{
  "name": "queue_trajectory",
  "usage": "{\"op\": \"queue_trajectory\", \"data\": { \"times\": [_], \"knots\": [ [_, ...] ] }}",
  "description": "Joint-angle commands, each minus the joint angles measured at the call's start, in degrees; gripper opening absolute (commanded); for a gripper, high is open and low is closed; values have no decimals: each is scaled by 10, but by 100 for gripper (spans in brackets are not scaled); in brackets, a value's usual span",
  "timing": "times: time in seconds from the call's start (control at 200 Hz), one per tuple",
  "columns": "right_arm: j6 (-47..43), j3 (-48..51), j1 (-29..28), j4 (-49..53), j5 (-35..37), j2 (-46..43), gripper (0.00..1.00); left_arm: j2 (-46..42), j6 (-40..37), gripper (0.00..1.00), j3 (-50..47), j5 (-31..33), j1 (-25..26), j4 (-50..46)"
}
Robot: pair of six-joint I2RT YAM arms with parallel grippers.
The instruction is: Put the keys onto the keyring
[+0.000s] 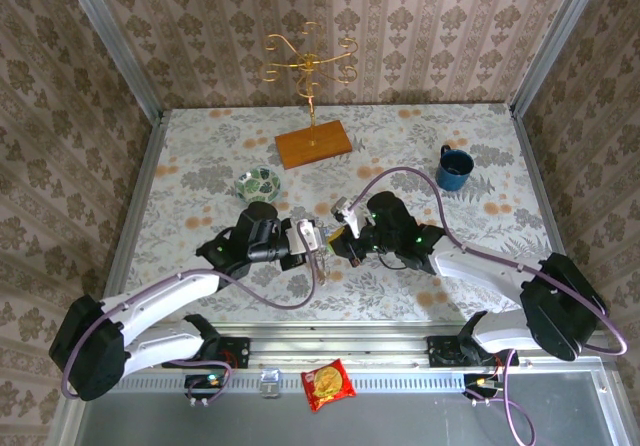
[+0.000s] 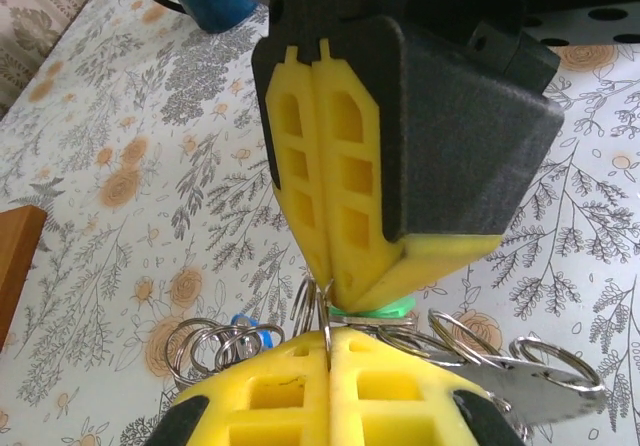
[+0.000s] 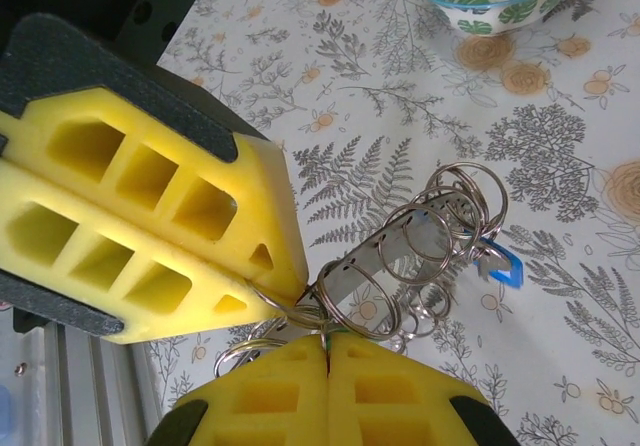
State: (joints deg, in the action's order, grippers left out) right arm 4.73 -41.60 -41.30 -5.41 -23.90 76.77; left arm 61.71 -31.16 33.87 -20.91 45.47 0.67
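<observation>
At the middle of the floral-print table (image 1: 200, 166), we see the left gripper (image 2: 330, 351) and right gripper (image 3: 327, 356) meeting tip to tip. Both are clamped shut on the silver wire-loop keyring (image 3: 400, 251). The green-headed key (image 2: 372, 309) sits at their tips, and the blue-headed key (image 3: 500, 264) lies at the bunch's far end.
</observation>
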Motion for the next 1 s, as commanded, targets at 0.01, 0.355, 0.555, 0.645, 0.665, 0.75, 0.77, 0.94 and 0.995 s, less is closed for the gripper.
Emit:
{"op": "queue_trajectory", "data": {
  "times": [0.01,0.355,0.555,0.645,0.665,0.75,0.77,0.94,0.995],
  "knots": [
    [-6,-23,8,2,11,13,12,-16,2,0,-14,-23,10,41],
    [-193,16,19,23,-6,-81,27,-35,82,0,-56,-99,-24,144],
    [-293,30,17,12,-58,-103,26,-28,119,0,-89,-164,-53,229],
    [-295,22,16,14,-67,-94,26,-20,127,0,-97,-185,-57,254],
    [-294,21,15,10,-70,-92,26,-18,129,0,-98,-188,-58,259],
    [-290,20,11,-8,-67,-80,27,-10,133,0,-103,-200,-60,277],
    [-288,19,9,-12,-65,-76,27,-8,133,0,-103,-203,-60,280],
    [-285,14,4,-34,-53,-57,26,-5,134,0,-106,-218,-62,289],
    [-284,15,4,-39,-54,-55,26,-6,133,0,-107,-220,-63,289]
  ]
}}
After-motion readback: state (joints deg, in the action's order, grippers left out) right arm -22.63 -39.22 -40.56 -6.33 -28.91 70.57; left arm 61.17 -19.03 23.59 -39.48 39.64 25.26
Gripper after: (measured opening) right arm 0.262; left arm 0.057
